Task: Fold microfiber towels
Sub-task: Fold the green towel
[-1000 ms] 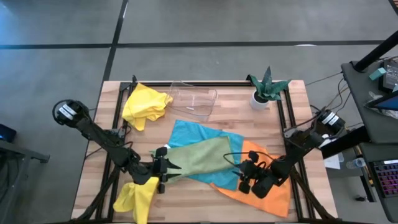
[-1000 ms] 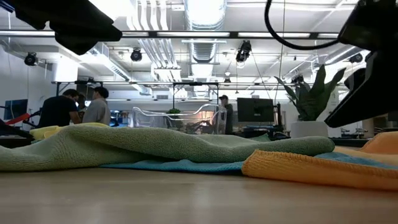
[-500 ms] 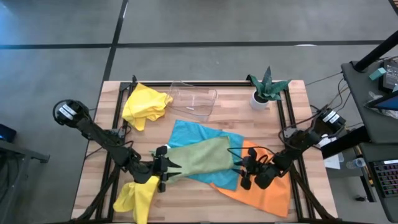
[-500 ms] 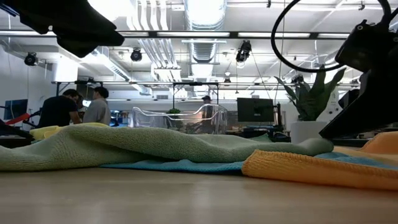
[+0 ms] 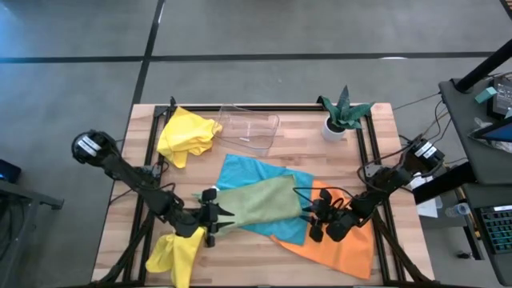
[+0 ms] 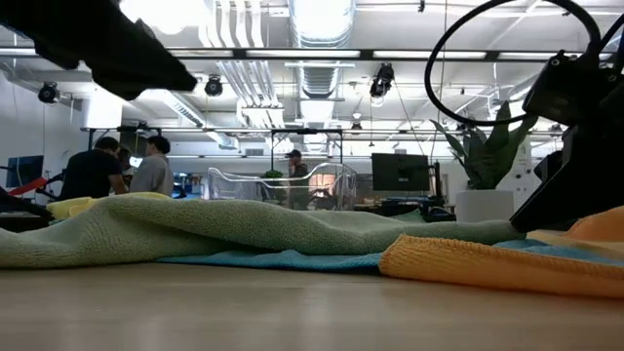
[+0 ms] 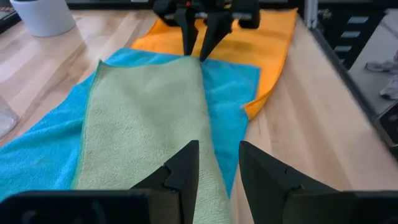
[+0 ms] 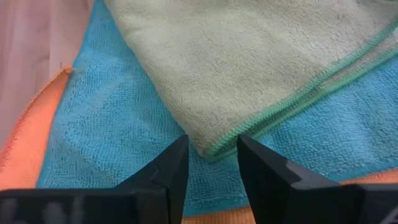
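Both hands parted astride green towel (image 5: 254,204) corners

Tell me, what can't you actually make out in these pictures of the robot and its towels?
- How far the turquoise towel reaches under the sage green towel: covered in every view.
- Whether the right claw touches the green corner: unclear in its wrist view.
- The orange towel: partly hidden under the right arm in the high view.
- The clear tray: its base is hidden behind towels in the low view.
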Controlling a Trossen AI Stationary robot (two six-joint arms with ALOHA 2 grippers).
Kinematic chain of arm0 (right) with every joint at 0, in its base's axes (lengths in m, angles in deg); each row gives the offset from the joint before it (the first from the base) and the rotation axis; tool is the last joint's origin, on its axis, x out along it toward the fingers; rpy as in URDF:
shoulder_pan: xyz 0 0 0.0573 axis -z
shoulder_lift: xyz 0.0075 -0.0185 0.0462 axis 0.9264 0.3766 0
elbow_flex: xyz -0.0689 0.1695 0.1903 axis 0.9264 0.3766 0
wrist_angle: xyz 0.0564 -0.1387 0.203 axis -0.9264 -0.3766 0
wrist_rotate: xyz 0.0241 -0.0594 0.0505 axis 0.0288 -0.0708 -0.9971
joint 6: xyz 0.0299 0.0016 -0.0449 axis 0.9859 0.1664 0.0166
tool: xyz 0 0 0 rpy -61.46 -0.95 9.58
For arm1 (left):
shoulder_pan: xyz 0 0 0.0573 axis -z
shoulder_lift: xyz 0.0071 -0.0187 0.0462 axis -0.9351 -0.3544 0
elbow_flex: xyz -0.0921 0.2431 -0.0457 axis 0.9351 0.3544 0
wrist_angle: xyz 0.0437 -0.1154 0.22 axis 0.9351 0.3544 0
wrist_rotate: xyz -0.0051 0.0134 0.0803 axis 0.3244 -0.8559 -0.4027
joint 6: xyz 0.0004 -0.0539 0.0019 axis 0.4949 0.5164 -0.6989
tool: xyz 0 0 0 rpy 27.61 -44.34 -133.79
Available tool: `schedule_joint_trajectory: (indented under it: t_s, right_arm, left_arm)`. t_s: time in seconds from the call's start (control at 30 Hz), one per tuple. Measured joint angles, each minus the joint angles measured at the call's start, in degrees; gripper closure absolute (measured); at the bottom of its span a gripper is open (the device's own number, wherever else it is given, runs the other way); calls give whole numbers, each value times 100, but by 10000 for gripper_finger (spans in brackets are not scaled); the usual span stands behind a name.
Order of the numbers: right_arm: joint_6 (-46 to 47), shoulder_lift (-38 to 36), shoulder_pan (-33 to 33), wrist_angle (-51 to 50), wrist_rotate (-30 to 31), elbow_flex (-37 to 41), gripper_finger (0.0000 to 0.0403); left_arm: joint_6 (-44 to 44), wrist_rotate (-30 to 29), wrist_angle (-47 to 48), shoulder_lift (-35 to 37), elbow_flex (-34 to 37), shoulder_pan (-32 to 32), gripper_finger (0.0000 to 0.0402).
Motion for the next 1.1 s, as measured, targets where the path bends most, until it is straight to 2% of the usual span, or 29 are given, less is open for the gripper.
schedule_joint_trajectory:
  t_s: [0.67, 0.77, 0.93, 1.1]
  right_arm:
    - [-265, 175, 177, 343, -307, -13, 302]
    - [-421, 150, 177, 282, -306, -13, 323]
    - [-550, 16, 177, 265, -304, -13, 386]
    - [-438, -172, 176, -31, -233, -13, 394]
  left_arm:
    - [26, 366, -202, -253, -39, -286, 303]
    - [26, 366, -204, -253, -39, -286, 303]
    - [26, 370, -204, -253, -39, -286, 303]
    - [26, 374, -204, -253, -37, -286, 303]
